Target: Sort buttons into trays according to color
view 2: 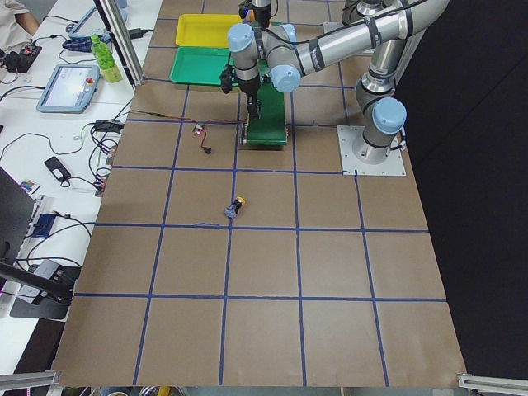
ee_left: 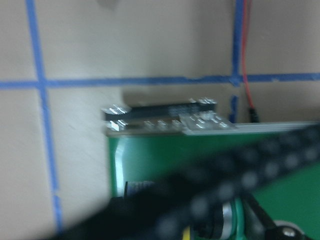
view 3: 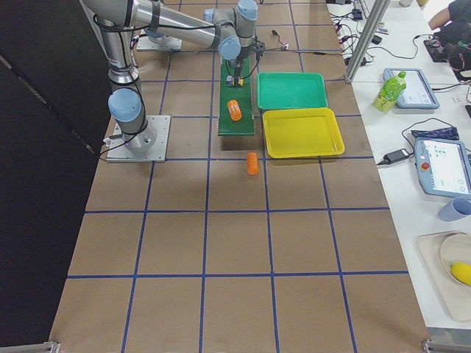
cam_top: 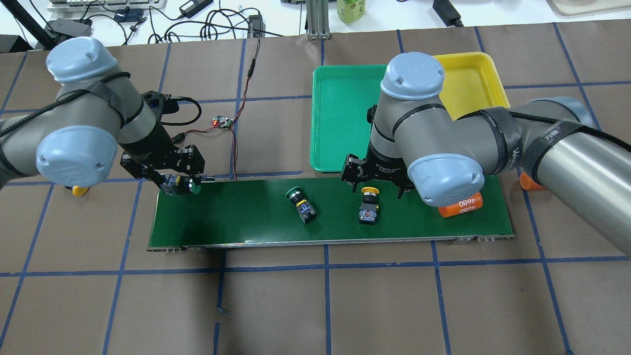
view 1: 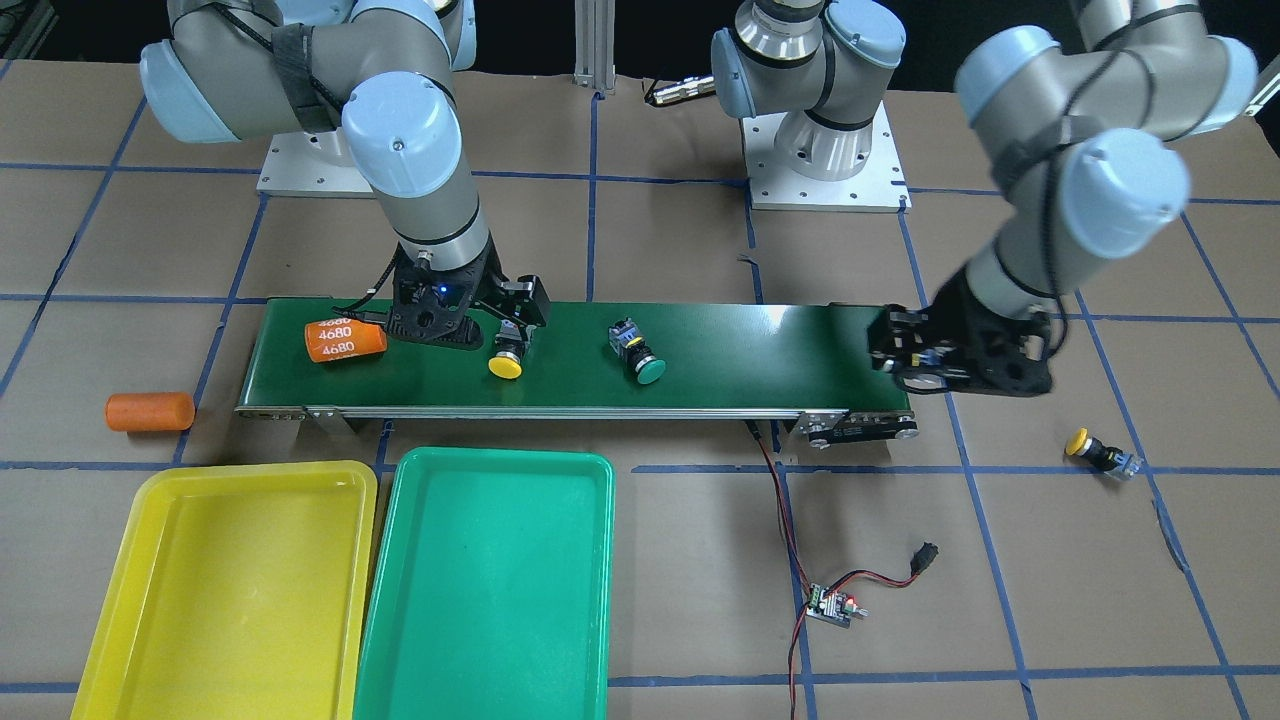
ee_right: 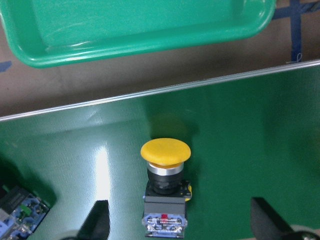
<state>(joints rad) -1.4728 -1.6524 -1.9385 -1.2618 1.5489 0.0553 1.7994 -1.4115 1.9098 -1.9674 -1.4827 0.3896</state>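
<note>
Conveyor belt (cam_top: 236,222): runs across in front of the robot, and every place below is given relative to it.
Loose green button (cam_top: 300,202): lies on its side at mid-belt, with neither gripper on it.
Yellow button (ee_right: 165,185): lies on the belt right of the middle, with its cap pointing at the belt's far edge.
Orange cylinder (cam_top: 461,206): on the belt near its right end, just beside the right arm's wrist.
Right gripper (cam_top: 374,182): hangs over the yellow button with its jaws spread. One finger stands on each side of the body, and neither touches it.
Left gripper (cam_top: 180,185): at the belt's left end, with its jaws pinching the held green button (cam_top: 190,186).
Stray yellow button (view 1: 1095,450): on the table, off the belt's left end.
Second orange cylinder (view 1: 150,411): on the table, off the belt's right end.
Green tray (cam_top: 340,98): just beyond the belt's far edge, with nothing in it.
Yellow tray (cam_top: 473,74): beside the green tray, toward the belt's right end. It is partly hidden by the right arm.
Step in hand: most likely grasping the yellow button.
Doing it well: come straight down, centred on the button. Close on the dark body below the cap, not on the rounded cap, which may slip. Keep clear of the orange cylinder. Lift well above the belt's edge before carrying the button to the yellow tray.
</note>
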